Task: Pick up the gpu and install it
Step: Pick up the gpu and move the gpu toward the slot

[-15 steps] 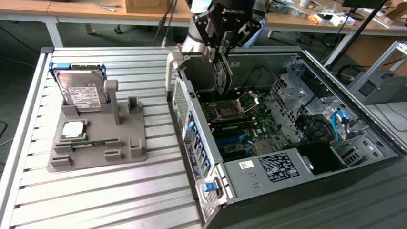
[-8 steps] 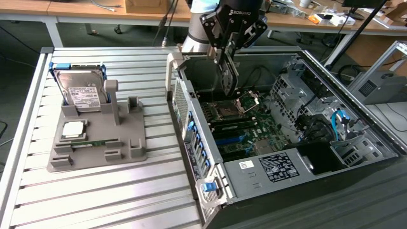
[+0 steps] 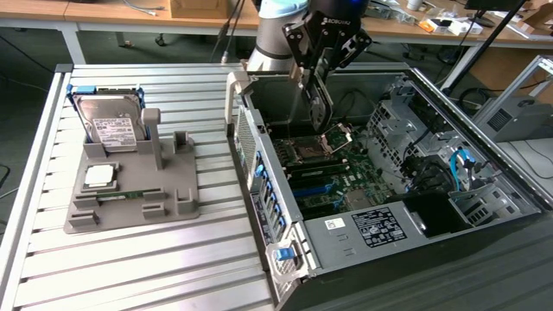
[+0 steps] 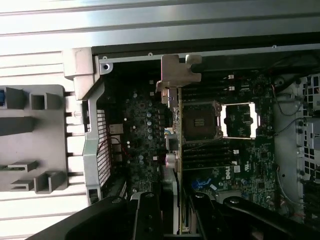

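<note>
The gpu (image 3: 318, 107) hangs upright, a thin dark card, above the motherboard (image 3: 333, 172) inside the open computer case (image 3: 380, 227). My gripper (image 3: 316, 70) is shut on its upper edge. The card's lower end is over the area just behind the CPU socket (image 3: 309, 152), still clear of the board. In the wrist view the gpu (image 4: 175, 150) appears edge-on between my fingers (image 4: 147, 215), with its silvery bracket (image 4: 177, 75) at the far end near the case's rear wall.
A grey holder (image 3: 129, 194) on the slatted metal table (image 3: 129, 272) carries a hard drive (image 3: 108, 123) in a blue frame, a processor chip (image 3: 100, 175) and a green memory stick (image 3: 121, 194). Cables and drive bays (image 3: 432, 149) fill the case's right side.
</note>
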`<state>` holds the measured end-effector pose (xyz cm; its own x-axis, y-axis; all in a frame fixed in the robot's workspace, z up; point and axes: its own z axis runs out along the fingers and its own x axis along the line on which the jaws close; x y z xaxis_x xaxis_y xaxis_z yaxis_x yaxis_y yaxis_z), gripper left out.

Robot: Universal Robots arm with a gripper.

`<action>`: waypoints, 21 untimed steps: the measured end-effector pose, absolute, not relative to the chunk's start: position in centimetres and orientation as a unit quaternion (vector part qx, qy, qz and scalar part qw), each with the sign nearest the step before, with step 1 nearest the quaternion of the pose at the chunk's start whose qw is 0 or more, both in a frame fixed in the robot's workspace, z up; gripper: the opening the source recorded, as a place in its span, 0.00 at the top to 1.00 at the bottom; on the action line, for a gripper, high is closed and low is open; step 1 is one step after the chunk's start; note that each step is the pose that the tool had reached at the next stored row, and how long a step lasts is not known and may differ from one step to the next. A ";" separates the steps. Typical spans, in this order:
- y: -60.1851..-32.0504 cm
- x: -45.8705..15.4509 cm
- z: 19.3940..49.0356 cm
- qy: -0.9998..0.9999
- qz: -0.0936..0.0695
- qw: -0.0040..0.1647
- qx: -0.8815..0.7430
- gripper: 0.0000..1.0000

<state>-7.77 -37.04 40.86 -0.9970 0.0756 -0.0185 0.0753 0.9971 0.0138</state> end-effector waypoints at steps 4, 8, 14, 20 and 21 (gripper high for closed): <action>-37.1 -6.9 40.5 0.999 0.006 0.009 0.038 0.73; -37.1 -6.1 40.2 0.999 0.006 0.008 0.038 0.73; -37.4 -5.5 39.8 0.999 0.006 0.008 0.038 0.73; -38.0 -4.3 39.3 0.999 0.006 0.007 0.038 0.73; -38.1 -4.1 39.2 0.999 0.006 0.007 0.038 0.73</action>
